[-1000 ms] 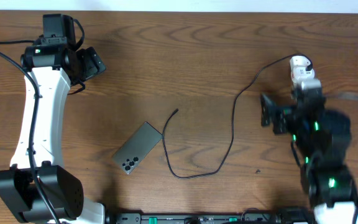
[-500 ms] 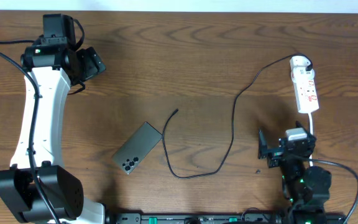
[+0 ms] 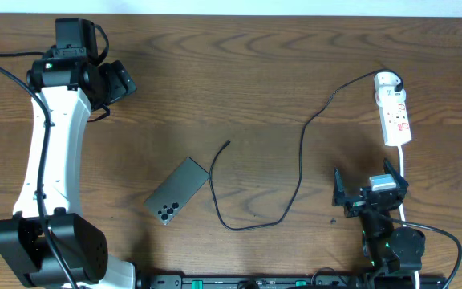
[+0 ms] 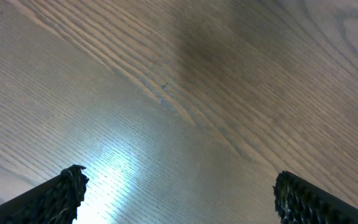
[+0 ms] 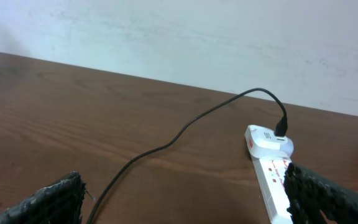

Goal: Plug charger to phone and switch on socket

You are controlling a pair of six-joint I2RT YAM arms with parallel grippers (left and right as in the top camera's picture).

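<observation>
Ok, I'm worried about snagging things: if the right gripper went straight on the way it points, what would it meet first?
Probably the wall behind the table, ahead of the right gripper; the socket sits right of that line. Height is unclear.

The phone (image 3: 176,190) is laid lens-side up near the free tip of the charger (image 3: 300,168), which is joined to the socket (image 3: 395,112).
</observation>
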